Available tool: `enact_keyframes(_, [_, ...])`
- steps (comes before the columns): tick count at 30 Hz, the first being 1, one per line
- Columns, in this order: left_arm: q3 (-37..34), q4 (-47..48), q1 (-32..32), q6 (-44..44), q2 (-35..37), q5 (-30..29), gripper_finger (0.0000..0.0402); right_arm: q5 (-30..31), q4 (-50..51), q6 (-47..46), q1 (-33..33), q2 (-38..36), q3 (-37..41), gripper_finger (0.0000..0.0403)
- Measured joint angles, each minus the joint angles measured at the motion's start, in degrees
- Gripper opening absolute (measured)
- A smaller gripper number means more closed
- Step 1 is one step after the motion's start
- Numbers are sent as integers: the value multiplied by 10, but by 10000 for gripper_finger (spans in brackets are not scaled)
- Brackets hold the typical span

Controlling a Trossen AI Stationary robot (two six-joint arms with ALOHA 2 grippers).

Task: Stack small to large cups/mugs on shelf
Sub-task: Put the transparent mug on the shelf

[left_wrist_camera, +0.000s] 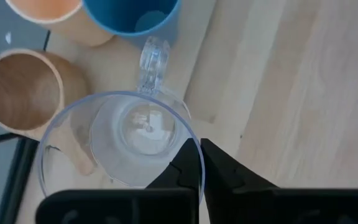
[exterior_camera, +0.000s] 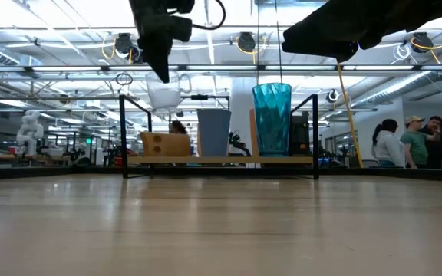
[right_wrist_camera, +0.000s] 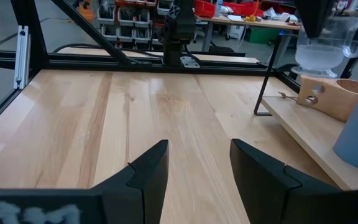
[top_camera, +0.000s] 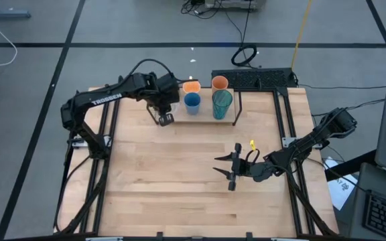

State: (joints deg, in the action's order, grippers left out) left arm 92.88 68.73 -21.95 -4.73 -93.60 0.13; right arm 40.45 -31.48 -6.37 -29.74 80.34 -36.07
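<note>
Holding clear cup over shelf's left end

Waiting nearest, the right gripper [top_camera: 232, 168] hovers over bare tabletop [top_camera: 166, 174] on the right, fingers parted with nothing between them. Farther back, the left gripper [left_wrist_camera: 199, 163] is pinched tight on the rim of the clear cup [left_wrist_camera: 126, 140], which hangs lifted above the shelf [exterior_camera: 221, 160] at its left end, handle pointing away. Below and beside it on the shelf: tan mug [left_wrist_camera: 23, 87], blue cup [top_camera: 192, 102], teal tumbler [top_camera: 222, 103], with two orange cups [top_camera: 191, 87] [top_camera: 220, 83] behind.
</note>
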Motion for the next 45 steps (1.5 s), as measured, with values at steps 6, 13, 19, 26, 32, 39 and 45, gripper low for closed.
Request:
enact_keyframes(6, [-22,-20,-20,38,0,-3,5,0,0,0,0,0,0,164])
enact_keyframes(13, [-24,-17,-17,36,0,-2,9,0,0,0,0,0,0,164])
enact_keyframes(19, [-24,-12,-14,-11,0,4,9,0,0,0,0,0,0,164])
enact_keyframes(26, [-24,-7,-16,-32,0,10,4,0,1,0,0,0,0,164])
enact_keyframes(32, [-23,-16,-12,-25,-12,9,5,0,1,0,0,0,0,164])
enact_keyframes(39, [-23,-25,-19,-2,-47,-3,11,0,4,0,0,0,0,164])
enact_keyframes(45, [-23,-28,-32,0,-72,-2,7,0,5,0,0,0,0,164])
